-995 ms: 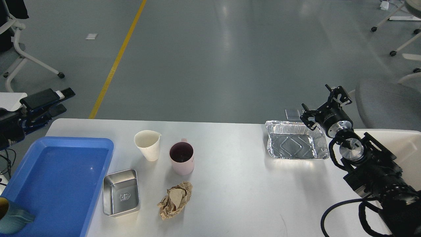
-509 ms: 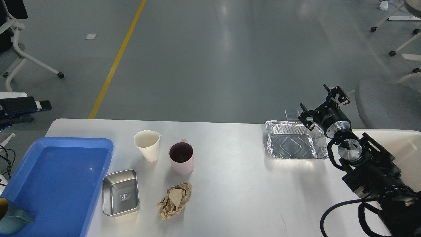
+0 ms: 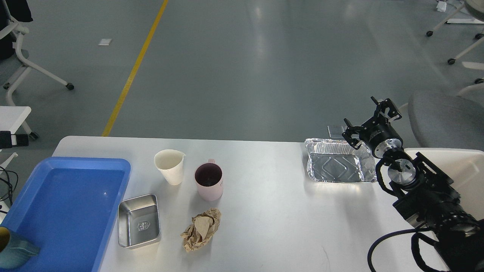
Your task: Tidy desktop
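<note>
1. The fingers of the right gripper [image 3: 368, 121] were spread apart and held nothing; they hovered just past the far right corner of the foil tray, pointing away from the robot. The left gripper was hardly in view: only a dark end showed at the left edge, so whether it was spread or pressed together could not be told.
2. The desktop [image 3: 272, 211] filled the lower part of the view, its long axis running left to right, with things scattered across it.
3. The blue tray [image 3: 68, 204] sat at the left end, a teal mug [image 3: 13, 247] standing in its near corner.
4. The foil tray [image 3: 338, 164] lay at the far right, long axis left to right, its right rim just beside the right arm's wrist. It lay toward the robot and to the left of the spread fingers, so the right arm was plainly the nearer one for it.
5. The steel dish [image 3: 139, 221] rested just beside the blue tray's right edge.
6. The pink mug [image 3: 208, 181] stood near the middle, with the paper cup [image 3: 170, 166] just to its left.
7. The crumpled brown paper [image 3: 201, 228] lay just in front of the pink mug, well apart from the right fingers; the left side of the desktop looked like the left arm's reach.
</note>
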`<state>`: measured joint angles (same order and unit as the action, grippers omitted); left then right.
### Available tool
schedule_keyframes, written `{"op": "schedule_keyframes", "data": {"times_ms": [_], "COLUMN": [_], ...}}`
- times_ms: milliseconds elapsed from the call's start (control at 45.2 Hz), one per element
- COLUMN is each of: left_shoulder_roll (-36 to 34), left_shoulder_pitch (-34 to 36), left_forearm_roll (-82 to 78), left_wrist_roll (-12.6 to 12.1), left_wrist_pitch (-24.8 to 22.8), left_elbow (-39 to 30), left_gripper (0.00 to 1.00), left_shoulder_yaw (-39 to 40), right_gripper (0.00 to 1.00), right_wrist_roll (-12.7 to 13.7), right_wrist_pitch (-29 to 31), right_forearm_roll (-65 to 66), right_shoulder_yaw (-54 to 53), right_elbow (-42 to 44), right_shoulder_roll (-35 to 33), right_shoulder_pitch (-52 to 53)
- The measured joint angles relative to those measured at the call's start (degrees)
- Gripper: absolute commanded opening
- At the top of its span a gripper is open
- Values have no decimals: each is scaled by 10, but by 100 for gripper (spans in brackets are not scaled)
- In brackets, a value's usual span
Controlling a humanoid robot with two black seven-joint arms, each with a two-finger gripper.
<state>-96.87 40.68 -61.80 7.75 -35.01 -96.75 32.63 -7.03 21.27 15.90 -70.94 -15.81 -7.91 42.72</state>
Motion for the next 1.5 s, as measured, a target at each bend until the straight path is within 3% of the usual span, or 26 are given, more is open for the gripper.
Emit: {"op": "schedule_keyframes", "data": {"times_ms": [199, 464, 597, 840, 1017, 1040, 1150, 1371, 1504], "left_shoulder_roll": [-23, -35, -35, -24, 17, 31, 70, 169, 242], "left_shoulder_pitch": [14, 108, 128, 131, 131, 131, 130, 118, 111], "left_forearm_roll": [-10, -9, -9, -9, -10, -10, -10, -36, -49], "left_wrist_roll": [12, 13, 11, -2, -47, -62, -86, -115, -119], "left_wrist_pitch": [-27, -151, -177, -179, -170, -165, -153, -107, -84], "left_elbow": [0, 0, 0, -16, -19, -18, -16, 5, 43], "left_gripper": [87, 87, 87, 87, 86, 86, 86, 86, 86], "left_shoulder_yaw": [0, 0, -2, -3, -3, -3, -7, -16, -32], "right_gripper": [100, 100, 100, 100, 100, 100, 100, 100, 100], "right_wrist_roll": [0, 0, 0, 0, 0, 0, 0, 0, 0], "right_wrist_pitch": [0, 0, 0, 0, 0, 0, 0, 0, 0], "right_forearm_roll": [0, 0, 0, 0, 0, 0, 0, 0, 0], "right_shoulder_yaw": [-1, -1, -1, -1, -1, -1, -1, 0, 0], "right_elbow": [0, 0, 0, 0, 1, 1, 1, 1, 1], "right_shoulder_roll": [0, 0, 1, 0, -1, -1, -2, -1, -1], "right_shoulder_pitch": [1, 1, 1, 1, 1, 1, 1, 0, 0]}}
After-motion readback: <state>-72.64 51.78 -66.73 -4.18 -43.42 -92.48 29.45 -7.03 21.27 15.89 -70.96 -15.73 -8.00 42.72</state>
